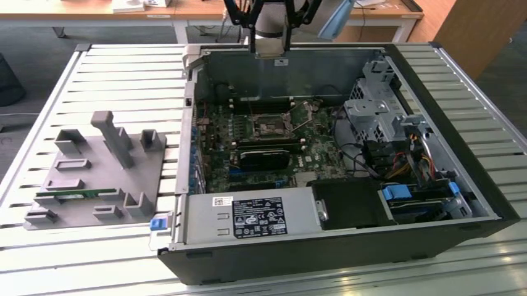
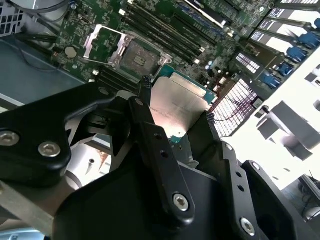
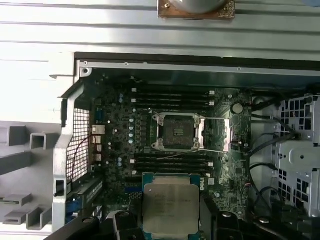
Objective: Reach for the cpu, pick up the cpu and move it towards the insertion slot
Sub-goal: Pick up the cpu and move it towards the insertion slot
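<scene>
Looking at second wrist view, you see black two-finger gripper clamped on square cpu with silvery metal top and thin green rim, black fingers pressing opposite edges. You find chip lifted above green motherboard, inside open black computer case. Square insertion slot, dark centre in silvery bracket, sits near chip, apart, uncovered. Your arm hangs over case's far wall in exterior view.
</scene>
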Controlling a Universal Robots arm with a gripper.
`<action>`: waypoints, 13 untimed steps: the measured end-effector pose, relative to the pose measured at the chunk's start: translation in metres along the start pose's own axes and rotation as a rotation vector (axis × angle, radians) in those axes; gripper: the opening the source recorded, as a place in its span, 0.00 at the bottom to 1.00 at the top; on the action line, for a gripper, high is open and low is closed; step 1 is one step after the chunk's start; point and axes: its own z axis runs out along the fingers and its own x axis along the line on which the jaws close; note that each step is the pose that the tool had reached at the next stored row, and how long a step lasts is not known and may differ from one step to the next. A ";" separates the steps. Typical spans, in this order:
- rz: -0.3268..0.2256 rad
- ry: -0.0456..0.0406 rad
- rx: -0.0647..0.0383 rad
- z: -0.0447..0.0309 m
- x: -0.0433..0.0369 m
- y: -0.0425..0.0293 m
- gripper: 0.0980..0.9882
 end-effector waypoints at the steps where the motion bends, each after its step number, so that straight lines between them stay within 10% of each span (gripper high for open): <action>1: 0.000 0.0001 0.000 0.0001 -0.0017 0.0019 0.50; 13: 0.000 0.0000 -0.003 0.0016 -0.0117 0.0225 0.50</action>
